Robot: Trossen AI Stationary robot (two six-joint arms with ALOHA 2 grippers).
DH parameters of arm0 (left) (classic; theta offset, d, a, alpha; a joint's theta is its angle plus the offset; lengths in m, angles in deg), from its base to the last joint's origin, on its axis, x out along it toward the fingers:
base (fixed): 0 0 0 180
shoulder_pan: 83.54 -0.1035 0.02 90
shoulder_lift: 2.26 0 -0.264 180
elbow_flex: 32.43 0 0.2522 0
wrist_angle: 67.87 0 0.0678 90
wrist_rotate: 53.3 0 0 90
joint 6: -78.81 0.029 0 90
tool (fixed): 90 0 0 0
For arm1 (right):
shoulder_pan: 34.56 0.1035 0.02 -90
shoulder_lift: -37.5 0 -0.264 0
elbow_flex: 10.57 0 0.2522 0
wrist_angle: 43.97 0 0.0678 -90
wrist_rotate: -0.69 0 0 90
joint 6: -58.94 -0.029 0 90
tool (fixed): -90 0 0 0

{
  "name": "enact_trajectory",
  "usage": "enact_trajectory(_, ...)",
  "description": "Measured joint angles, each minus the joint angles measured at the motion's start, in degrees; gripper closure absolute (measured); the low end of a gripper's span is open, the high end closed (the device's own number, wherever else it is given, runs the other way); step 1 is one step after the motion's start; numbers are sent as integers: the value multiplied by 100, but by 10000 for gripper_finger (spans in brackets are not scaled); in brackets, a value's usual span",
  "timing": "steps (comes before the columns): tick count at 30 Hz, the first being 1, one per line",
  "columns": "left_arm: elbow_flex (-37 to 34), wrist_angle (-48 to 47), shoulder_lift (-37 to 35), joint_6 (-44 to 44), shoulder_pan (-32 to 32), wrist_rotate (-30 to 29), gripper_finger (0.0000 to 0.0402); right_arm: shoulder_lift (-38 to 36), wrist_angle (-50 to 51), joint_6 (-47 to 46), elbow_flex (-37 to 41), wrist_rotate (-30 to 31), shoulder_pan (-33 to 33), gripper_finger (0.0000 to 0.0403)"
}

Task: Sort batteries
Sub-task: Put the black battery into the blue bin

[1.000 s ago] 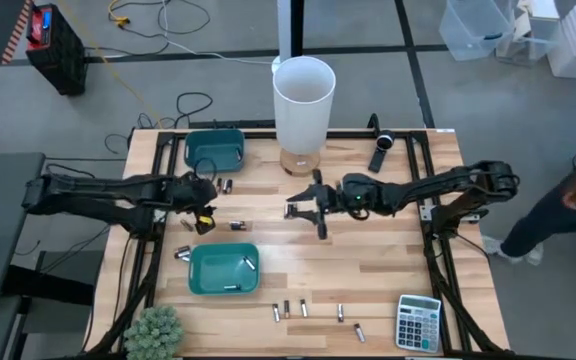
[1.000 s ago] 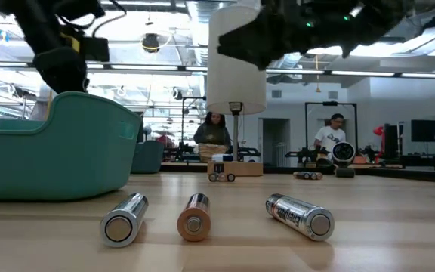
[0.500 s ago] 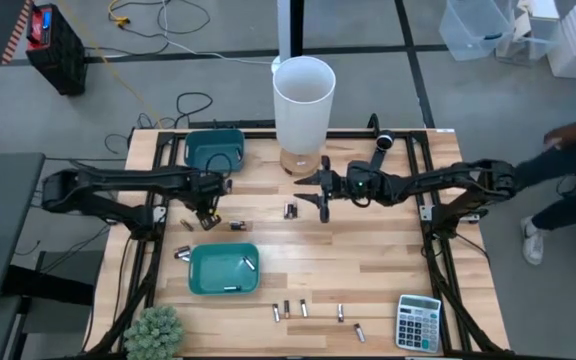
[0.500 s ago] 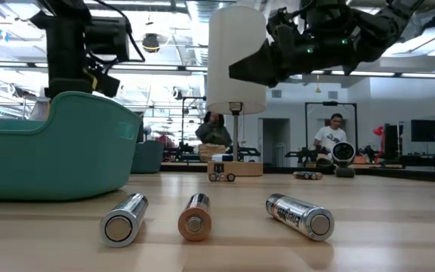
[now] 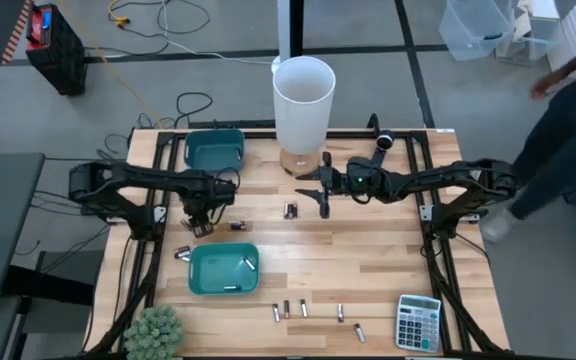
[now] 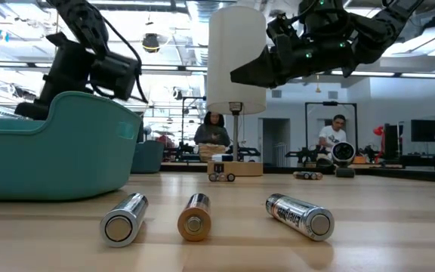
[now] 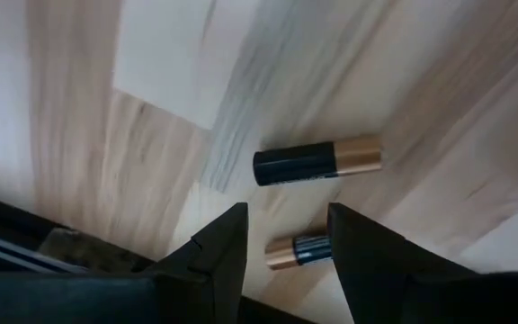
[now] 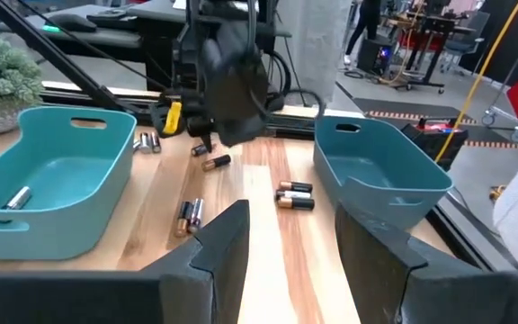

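Observation:
Several small batteries lie on the wooden table: a pair [image 5: 290, 210] in the middle, some [image 5: 236, 226] near my left gripper, a row [image 5: 303, 309] by the near edge, and two in the near teal bin [image 5: 223, 270]. My left gripper [image 5: 201, 216] points down, left of the middle. In its wrist view it is open [image 7: 286, 243], with a black-and-copper battery [image 7: 299, 250] between the fingers, apart from them, and another [image 7: 317, 162] beyond. My right gripper [image 5: 315, 190] is open [image 8: 290, 238], level above the table right of the pair.
A second teal bin [image 5: 214, 149] sits at the far left, with a tall white cylinder [image 5: 303, 100] on a wooden base beside it. A black device [image 5: 381, 152] lies far right, a calculator [image 5: 418, 322] near right and a plant [image 5: 155, 330] near left. A person stands beyond the table's right edge.
My right gripper has drawn back toward the far right, uncovering the pair of batteries in the middle. My left arm has swung in from the left, and its gripper has tipped and come lower over the batteries by the near bin.

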State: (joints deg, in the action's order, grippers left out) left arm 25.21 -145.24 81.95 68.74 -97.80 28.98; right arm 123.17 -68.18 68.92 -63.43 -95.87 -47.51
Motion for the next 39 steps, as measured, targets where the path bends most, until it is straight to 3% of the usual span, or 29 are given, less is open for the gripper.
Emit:
enact_trajectory(8, 0, 28, 397, 408, 32, -140, 254, 0, 37, 109, 0, -60, 2, 222)
enact_trajectory(26, 0, 663, 401, 967, 380, -185, 255, 0, 115, 102, -2, -237, -33, 222)
enact_trajectory(39, -140, 834, 388, 989, 242, -62, 293, 0, 116, 100, -2, -237, -33, 222)
